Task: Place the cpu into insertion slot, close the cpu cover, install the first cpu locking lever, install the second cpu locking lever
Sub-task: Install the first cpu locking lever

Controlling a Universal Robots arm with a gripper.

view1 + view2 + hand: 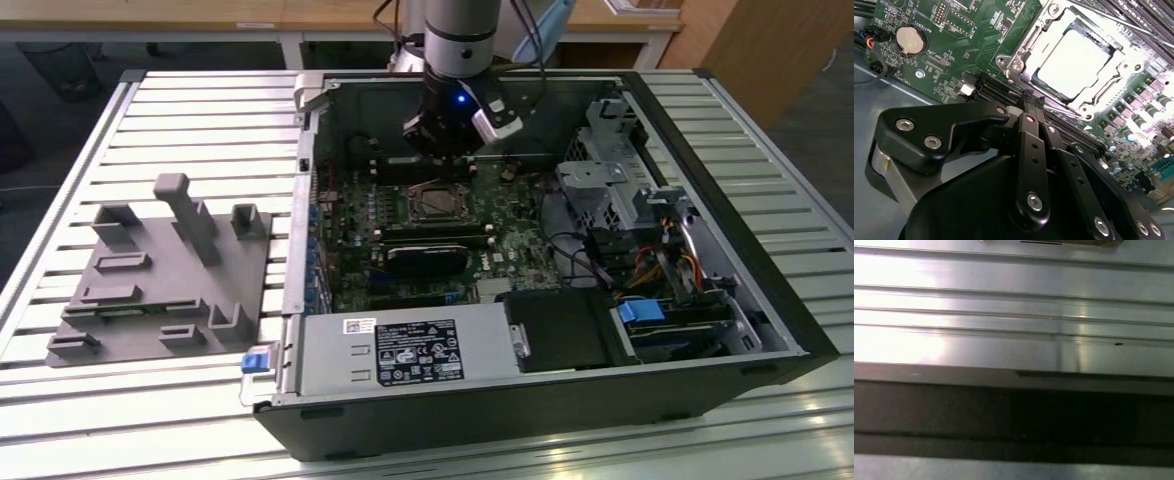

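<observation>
- In the second wrist view the cpu point(1074, 62) is seen seated in the insertion slot point(1029, 42), its pale metal top showing through the window of the cpu cover point(1099, 97), which lies down over it.
- In the exterior view the slot point(434, 203) sits near the middle of the motherboard point(400, 250) inside the open computer case point(747, 290).
- The gripper point(1032, 101) is held just beside the socket's edge, over the board; its fingers are drawn together at the tips with nothing between them.
- The chip is judged light, rigid and fragile, with a smooth top; it is best taken by its edges only.
- The cover is judged thin, stiff sheet metal, hinged, and best pushed on its frame rather than over the window.
- Any locking lever is judged to be thin springy wire; its position cannot be told.
- A white printed label point(411, 352) is seen on the power supply; its writing is too small to be read.
- A round coin cell point(908, 40) sits on the board, well apart from the socket.
</observation>
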